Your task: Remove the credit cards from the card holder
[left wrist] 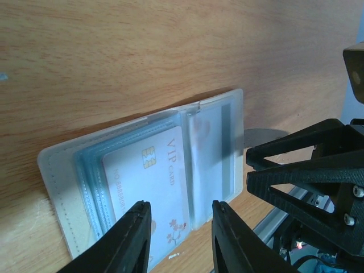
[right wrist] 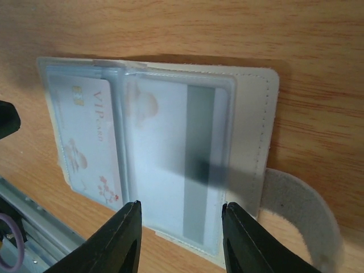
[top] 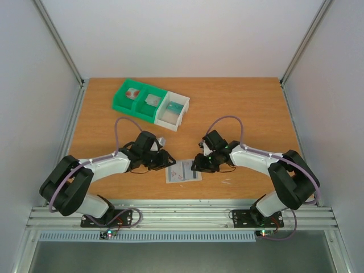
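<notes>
Your left gripper (left wrist: 179, 242) and right gripper (right wrist: 181, 242), both half-open and empty, straddle the lower-frame edge of the holder (top: 183, 172), whose cards (left wrist: 153, 176) run lengthwise up-frame from the jaws.

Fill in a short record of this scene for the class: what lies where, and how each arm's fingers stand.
surface: wooden table
card holder: lying open and flat near the front edge, between the two arms
cards: white VIP card in one sleeve, card with a dark stripe in the other, both inside
left fingers: apart, either side of the VIP card's end
right fingers: apart, either side of the striped card's end
tray: green and white, at the back, apart from the holder
</notes>
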